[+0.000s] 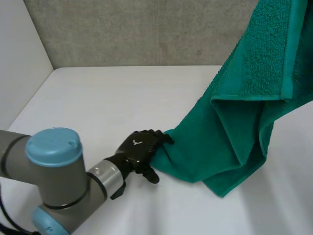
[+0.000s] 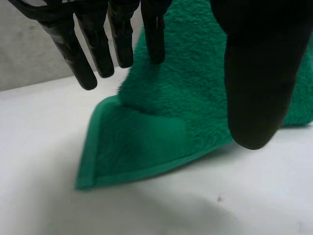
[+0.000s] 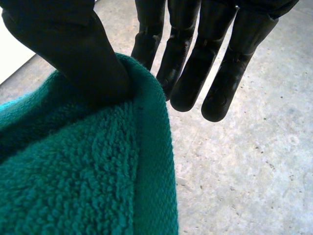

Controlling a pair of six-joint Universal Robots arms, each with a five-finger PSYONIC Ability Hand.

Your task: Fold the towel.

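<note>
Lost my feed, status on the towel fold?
Right hand pinching towel hem, lifted. Left hand open, touching towel's lower edge. Lower end rests on table.

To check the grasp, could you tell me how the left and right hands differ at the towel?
The left hand is low, by the part of the towel lying on the table; the right hand holds an edge lifted. The left hand's fingers are straight and apart from its thumb; the right hand's thumb pinches the hem against its fingers. Both are black.
</note>
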